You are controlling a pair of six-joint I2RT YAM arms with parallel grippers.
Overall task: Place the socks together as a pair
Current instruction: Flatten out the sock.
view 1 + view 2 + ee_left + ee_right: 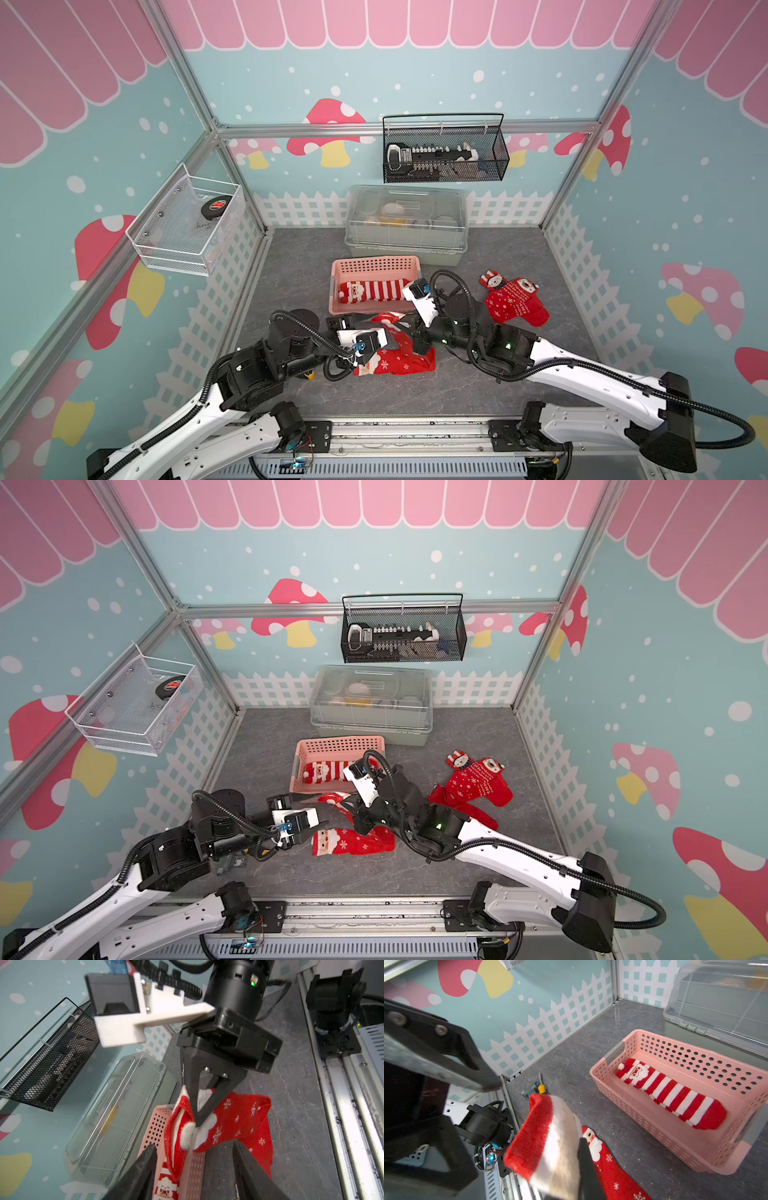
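My right gripper (409, 332) (571, 1167) is shut on the white-and-red cuff of a red snowflake sock (239, 1118) (548, 1142) and holds it up above the table. My left gripper (195, 1178) (388, 330) is open, its fingers (145, 1169) on either side of the hanging cuff and apart from it. A matching Santa snowflake sock (399, 361) (353, 841) lies flat on the table beneath. A red-and-white striped Santa sock (370, 290) (675, 1091) lies in the pink basket (374, 264). Two more red socks (515, 303) lie overlapped at the right.
A clear-lidded box (405, 224) stands behind the pink basket. A black wire basket (444, 153) hangs on the back wall and a white mesh basket (187, 224) on the left wall. A small yellow-handled tool (541, 1088) lies near the left fence.
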